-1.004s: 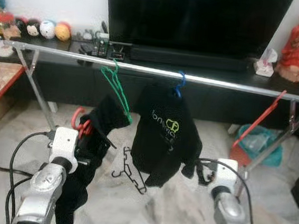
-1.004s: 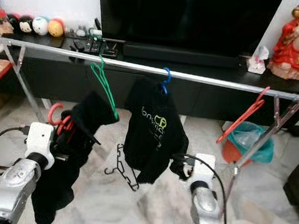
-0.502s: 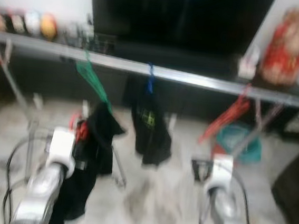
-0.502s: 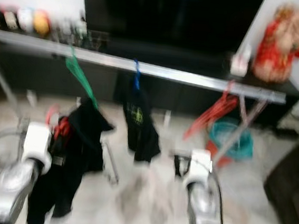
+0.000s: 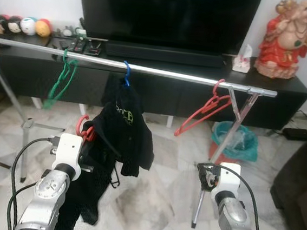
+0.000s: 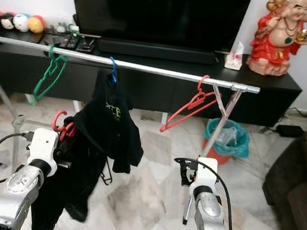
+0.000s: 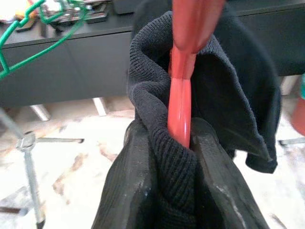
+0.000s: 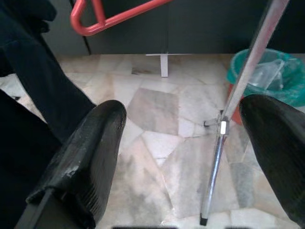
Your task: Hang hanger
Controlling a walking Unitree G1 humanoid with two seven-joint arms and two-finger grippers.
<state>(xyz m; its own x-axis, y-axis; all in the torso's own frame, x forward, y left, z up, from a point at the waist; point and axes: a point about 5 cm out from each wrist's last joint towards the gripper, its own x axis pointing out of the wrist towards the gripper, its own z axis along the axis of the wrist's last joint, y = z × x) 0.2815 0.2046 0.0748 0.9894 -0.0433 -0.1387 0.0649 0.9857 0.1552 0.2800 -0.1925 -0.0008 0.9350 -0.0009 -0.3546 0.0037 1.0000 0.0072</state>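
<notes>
Two silver arms reach forward low in the head views. The left gripper [image 7: 174,157] has its jaws pinching a red hanger [image 7: 183,71] wrapped in a black knit garment [image 7: 228,95]; the left wrist view shows the ribbed cloth bunched between the two black fingers [image 7: 128,186] with the hanger's red stem rising straight out of the fold, a detail the head views hide behind the white wrist block. From the head, only the hanger's red hook [image 5: 81,127] peeks out just above the gripper, and the garment droops down toward the marble floor [image 5: 150,202].

The right gripper [image 8: 190,143] carries nothing, its jaws spread wide apart above the floor; the right wrist view looks between them at a slanted leg of the rack [image 8: 238,105] and a teal bin [image 8: 281,71] beyond.

Farther off, the clothes rail [image 5: 163,71] runs from 9 o'clock to 3 o'clock across the scene, well apart from the held hanger. On it hang a green hanger [image 5: 62,79] at 10 o'clock, a blue hanger [image 5: 126,74] bearing a black printed shirt [image 5: 123,117] near 12 o'clock, and a bare red hanger [image 5: 203,111] tilted at 2 o'clock.

Behind the rail stand a dark TV bench [image 5: 275,94], a television [image 5: 163,12] and a red figurine [image 5: 289,30].
</notes>
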